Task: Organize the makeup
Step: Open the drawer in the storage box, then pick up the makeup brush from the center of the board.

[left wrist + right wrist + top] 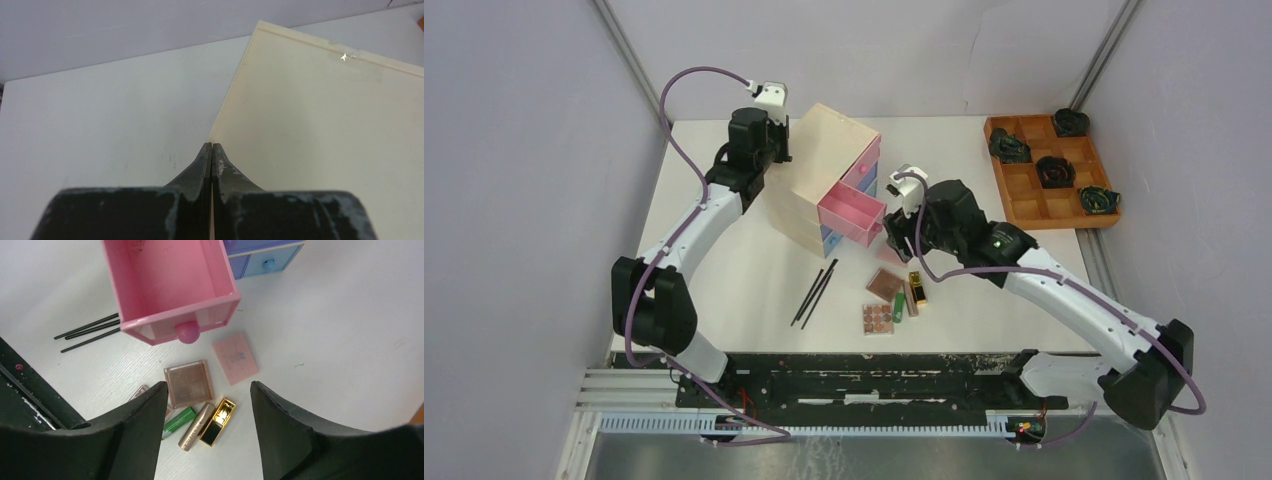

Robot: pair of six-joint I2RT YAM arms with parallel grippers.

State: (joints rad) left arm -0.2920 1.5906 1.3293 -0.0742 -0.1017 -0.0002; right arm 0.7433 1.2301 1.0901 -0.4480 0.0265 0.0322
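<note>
The makeup lies on the white table in front of the chest: three thin black sticks point(816, 292) point(90, 330), a brown palette point(885, 286) point(188, 383), a second palette point(878, 318), a green tube point(898, 307) point(178, 421), a rose-gold tube point(196, 427), a gold and black tube point(917, 288) point(218, 421) and a flat pink square point(235, 357). The white jar and black compact are out of view. My right gripper point(894, 235) point(208, 386) is open and empty, above the tubes and near the pink drawer's front. My left gripper point(776, 150) point(211, 145) is shut and empty against the chest's back corner.
The pale wooden chest point(824, 165) point(320, 130) has its pink drawer point(854, 213) point(170, 280) pulled out and empty, with blue drawers point(260, 255) below. An orange-brown grid tray point(1027, 205) with dark coiled objects sits at the back right.
</note>
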